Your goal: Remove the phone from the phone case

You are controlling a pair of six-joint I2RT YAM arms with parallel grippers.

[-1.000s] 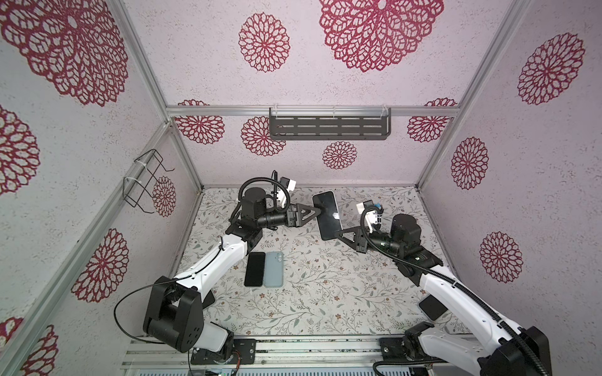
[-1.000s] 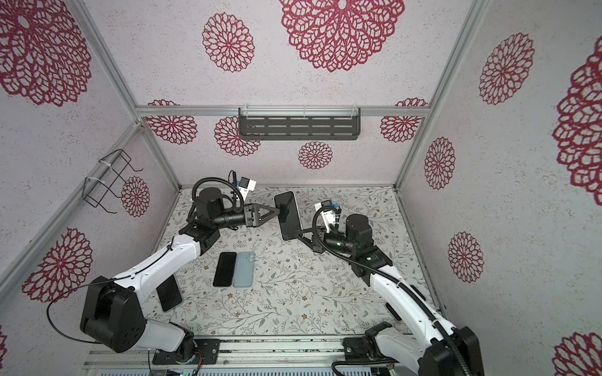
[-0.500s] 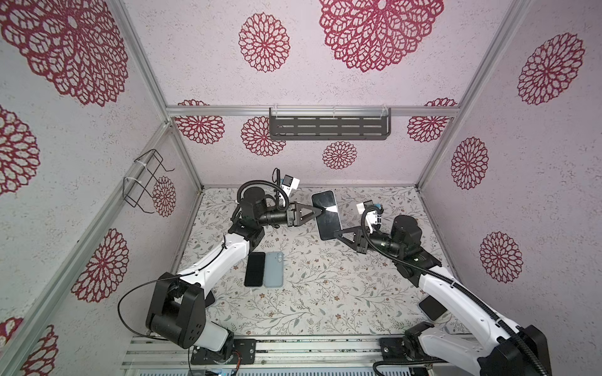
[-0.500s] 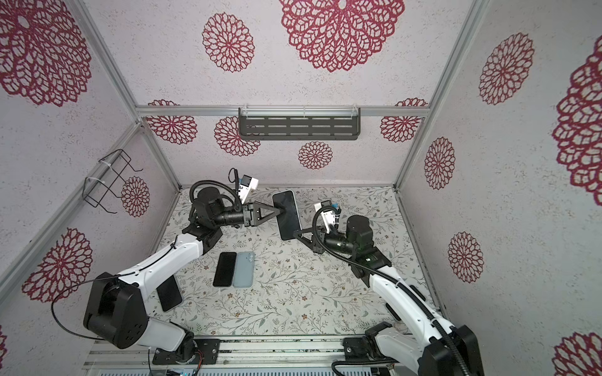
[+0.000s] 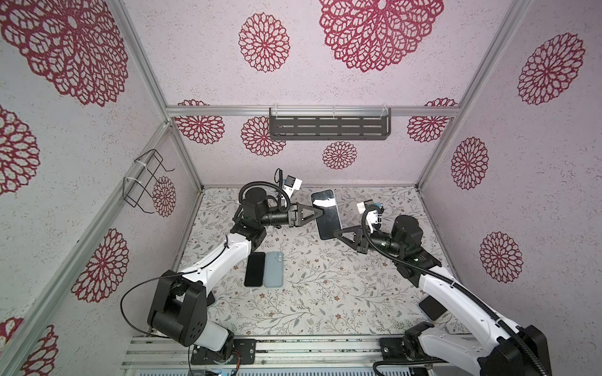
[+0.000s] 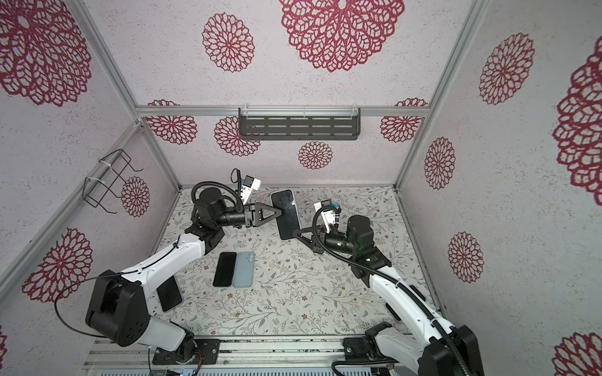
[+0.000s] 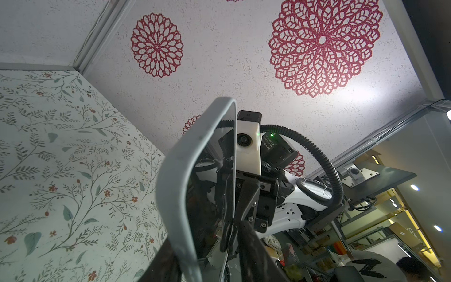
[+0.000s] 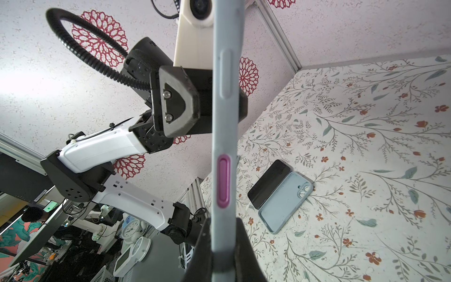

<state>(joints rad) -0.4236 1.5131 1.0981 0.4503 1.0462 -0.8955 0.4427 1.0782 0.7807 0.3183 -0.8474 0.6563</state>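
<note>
Above the flower-printed surface point(image 5: 325, 293), mid-frame in both top views, the right claw point(image 5: 336, 231) is clamped on the lower end of the black-screened phone point(image 5: 328, 221), holding it aloft so its pale grey-blue rubbery case point(image 8: 224, 109) can be worked off. The left claw point(image 5: 321, 212) straddles the phone's left long edge, probably to peel the rim; whether its jaws actually press I cannot tell.

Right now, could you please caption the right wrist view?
Right gripper clamps the cased phone, seen edge-on; left gripper straddles it beyond.
</note>
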